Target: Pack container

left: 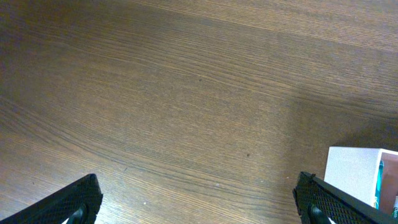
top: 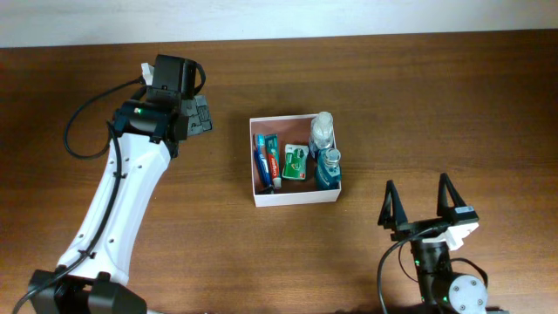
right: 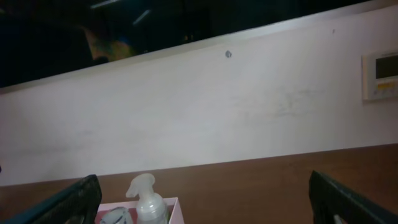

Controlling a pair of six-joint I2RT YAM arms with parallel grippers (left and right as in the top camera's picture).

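Container (top: 295,199) packed: toothpaste (top: 271,160), mouthwash bottle (top: 328,167), spray bottle (top: 322,131) snug inside. Left, right jaws spread wide, empty, well apart from container; judging nothing left to load.

Bench (top: 436,105): mid-brown, with finer dark wood grain running lengthwise.
Container (top: 296,198): white walls, reddish-brown floor.
Mouthwash bottle (top: 328,170): teal.
Spray bottle (top: 323,129): clear and colourless, with a whitish head.
Packet (top: 296,162): green with pale print.
Toothpaste tube (top: 261,164): blue, red and white.
Second tube (top: 273,155): teal-green; lettering too small to read.
Left arm (top: 122,201): white link, black wrist housing, one small green light.
Left claw (left: 199,202): fingers (left: 68,202) black with a dotted grid texture.
Right claw (top: 425,202): black.
Wall (right: 249,112): off-white and plain.
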